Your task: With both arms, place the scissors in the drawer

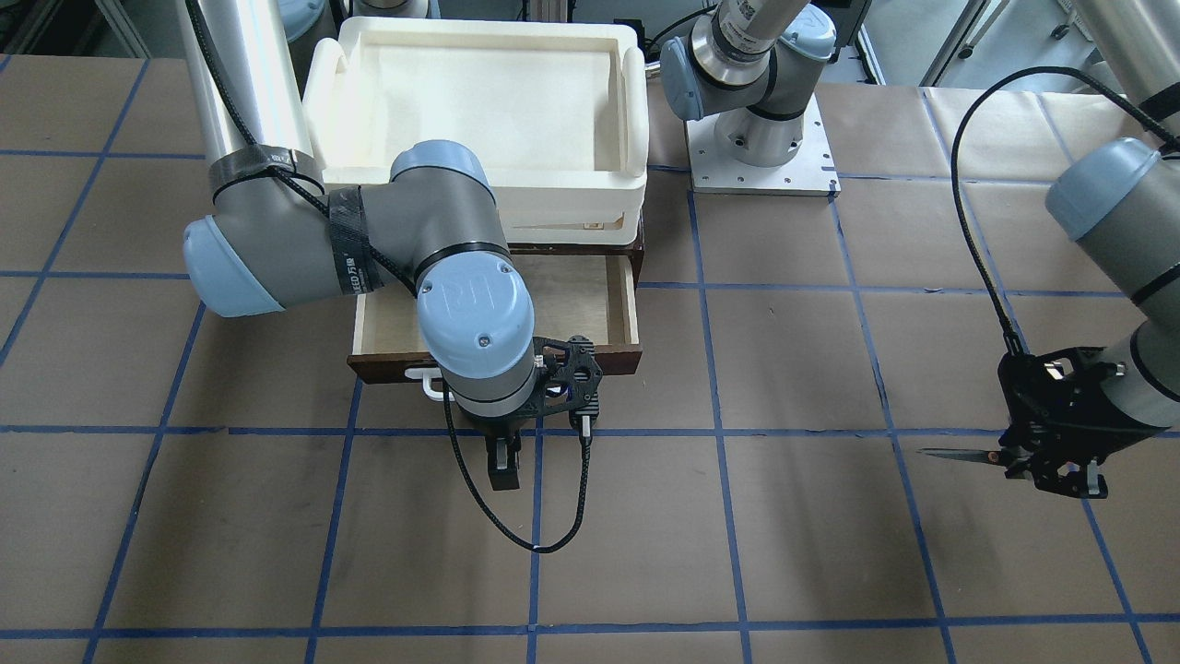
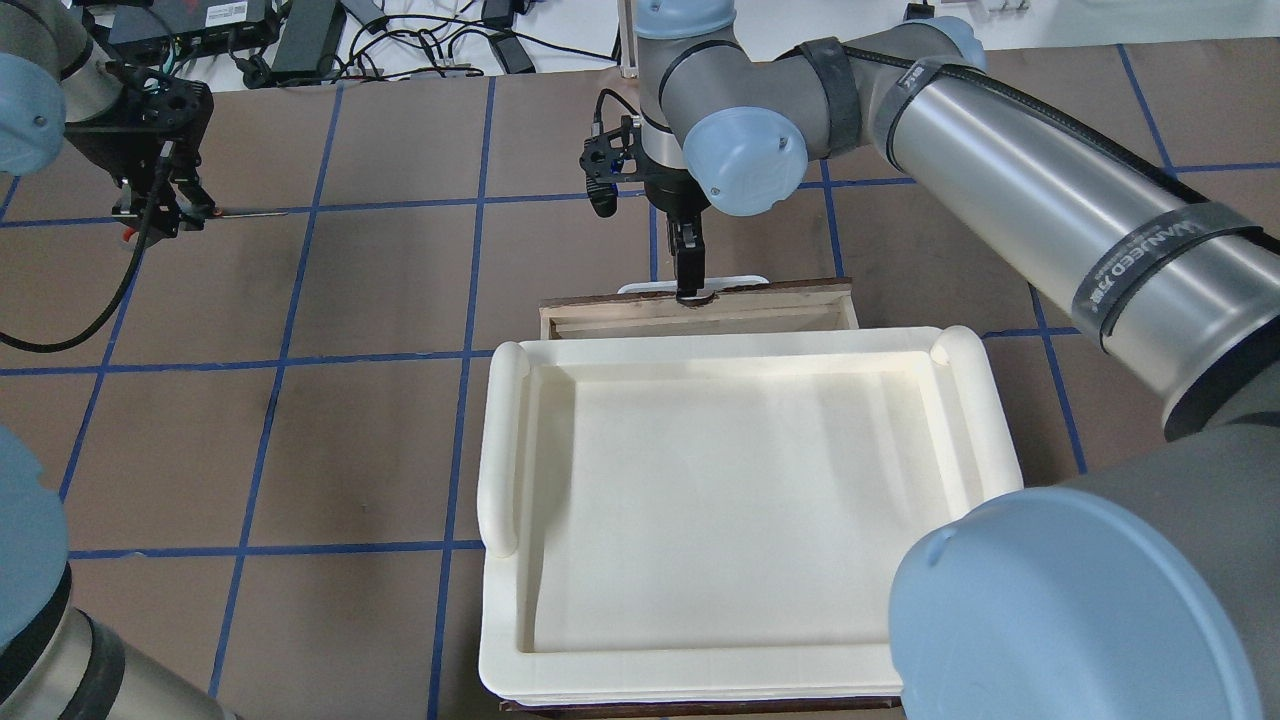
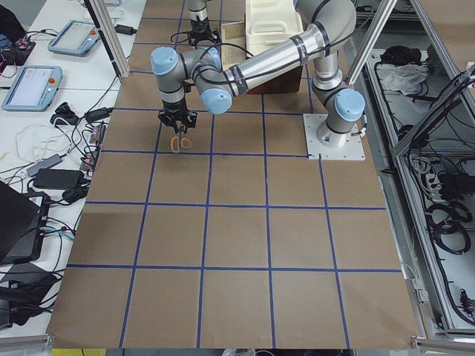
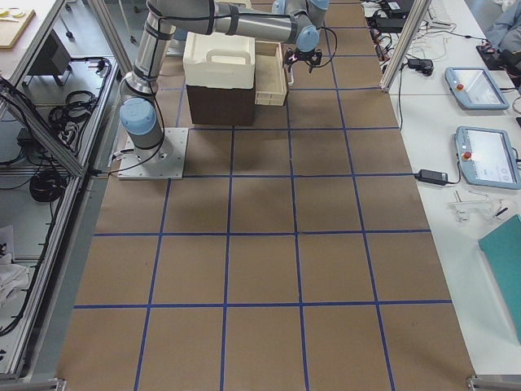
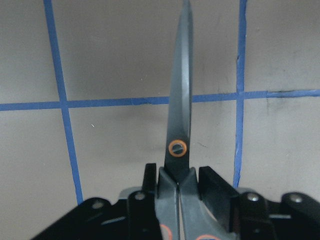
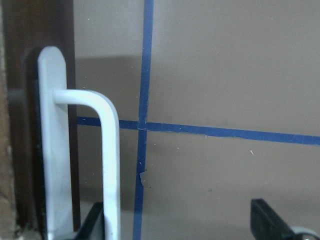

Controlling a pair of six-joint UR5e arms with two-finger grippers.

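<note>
Brown kraft paper covers the surface [image 1: 793, 553], matte and slightly scuffed, gridded with blue tape [image 1: 719, 516].

Drawer [image 1: 632, 309]: stands partly pulled out of a dark brown cabinet, under the cream-white plastic tray [image 1: 636, 120]. Its floor is pale plywood, bare where visible; my right arm hides part of it. The white bar handle [image 6: 107, 165] is smooth, with a rounded bend, on a flat white backplate.

Right fingers [image 6: 265, 220]: spread apart at the handle, with the bar just beside one finger. Not clamped. Whether they touch it, I cannot tell.

Left fingers [image 5: 216, 184]: closed on the scissors [image 5: 179, 110], gripping the grey handles just behind the orange-ringed pivot. The blades are shut, dark grey metal with a dull sheen, tapering to a point aimed toward the drawer's side. The scissors are well apart from the drawer, out toward my left end. They are clear of the surface.

Step, as judged: the drawer looks only partly open, and pulling it further open is in hand. Next move, as I read it: bring the left arm across, line the blades along the drawer's long side, lower, then release. My right arm sits over the drawer's front and probably must back off, or the arms will crowd. Thin hard handles between hard fingers could pivot.
</note>
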